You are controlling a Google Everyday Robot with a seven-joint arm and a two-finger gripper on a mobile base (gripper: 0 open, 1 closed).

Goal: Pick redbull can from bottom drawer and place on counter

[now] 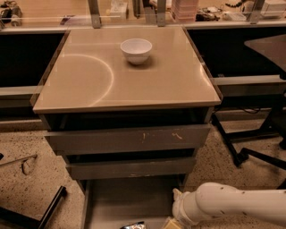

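Crowding right front of drawer with gripper near can; blocking far middle of counter with bowl; leaving near half open

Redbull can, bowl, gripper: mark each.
redbull can (133, 225): camera view, shiny end at lower frame edge.
bowl (136, 50): camera view, outer wall.
gripper (169, 223): camera view, tan tip, right of the can, over the bottom drawer (125, 201).

Lab or workshop-type workspace, not a home. Speckled hard floor. Long benches across upper frame, with boxes and gear cluttered along top edge. Black rolling-chair base at right. Scuffed grey drawer unit under glossy tan tabletop in centre. White robot arm at lower right. End effector at bottom edge, by open bottom drawer.
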